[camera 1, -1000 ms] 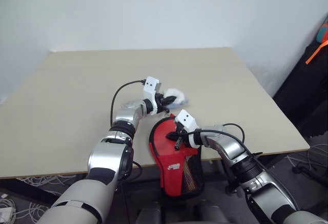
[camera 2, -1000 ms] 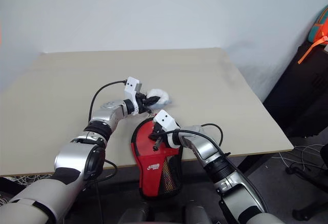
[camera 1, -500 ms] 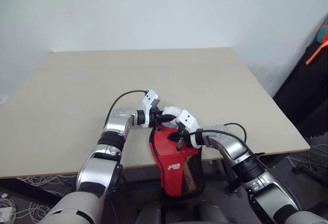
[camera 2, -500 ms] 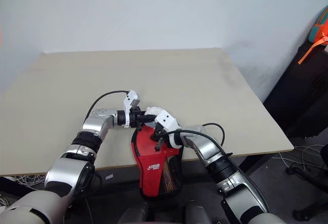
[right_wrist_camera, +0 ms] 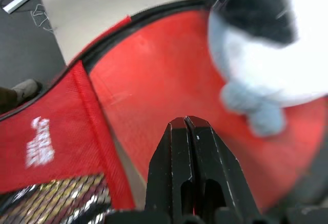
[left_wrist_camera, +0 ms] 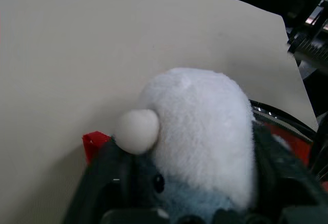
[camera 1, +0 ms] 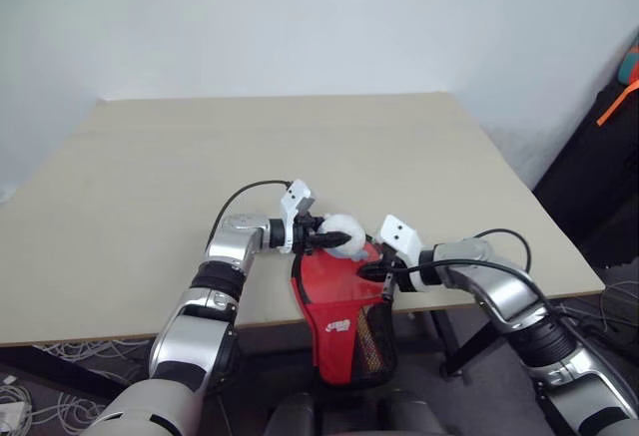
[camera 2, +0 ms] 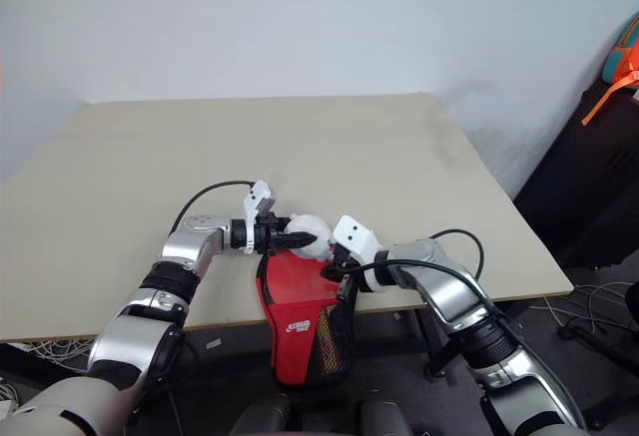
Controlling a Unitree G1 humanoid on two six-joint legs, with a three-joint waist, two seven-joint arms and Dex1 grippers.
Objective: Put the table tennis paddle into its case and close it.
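Now that the left gripper [camera 1: 321, 239] spreads around the plush toy [camera 1: 341, 233] at the case's [camera 1: 344, 306] twelve o'clock, the right gripper [camera 1: 371, 273], fingers pressed together, is at the case's right rim; the zip remains undone.

Silver arms, black cables, white wrist cams, black end effectors.

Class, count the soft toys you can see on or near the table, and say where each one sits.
1. The white and pale-blue fluffy plush toy lies between the left hand's black fingers, at the round end of the red paddle-shaped zip case, which overhangs the beige table's near edge.
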